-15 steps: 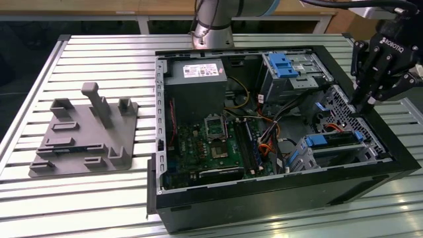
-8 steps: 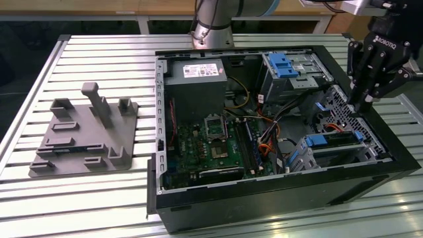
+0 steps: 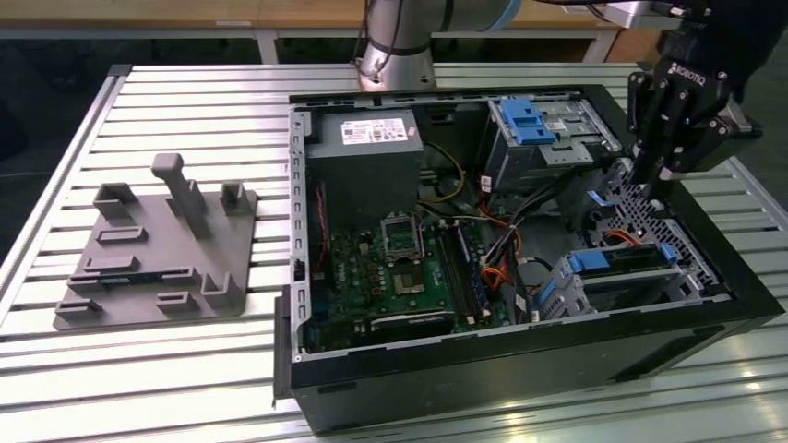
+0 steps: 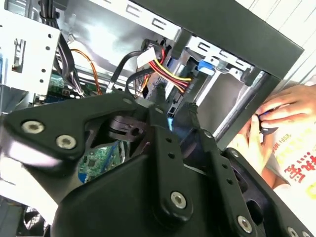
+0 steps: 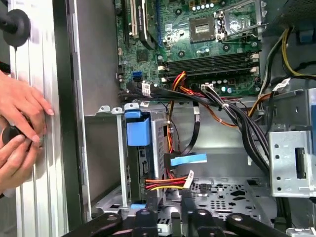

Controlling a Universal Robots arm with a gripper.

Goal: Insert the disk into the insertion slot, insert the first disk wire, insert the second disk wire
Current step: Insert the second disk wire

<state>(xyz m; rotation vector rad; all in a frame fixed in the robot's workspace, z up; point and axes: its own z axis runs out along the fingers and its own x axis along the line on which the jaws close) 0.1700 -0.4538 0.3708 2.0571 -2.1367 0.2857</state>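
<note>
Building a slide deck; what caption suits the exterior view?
Gripper hovers over the open computer case, a grey fixture beside it on the slatted table.

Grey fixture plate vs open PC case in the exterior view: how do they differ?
Colour: the fixture plate is matte grey, the PC case black.
Shape: the plate is low and flat with short posts on it; the case is a deep open box with a motherboard inside.
Place: the plate lies at the exterior view's left, the case at its right, where the gripper is.
Both rest on the slatted metal table.
</note>
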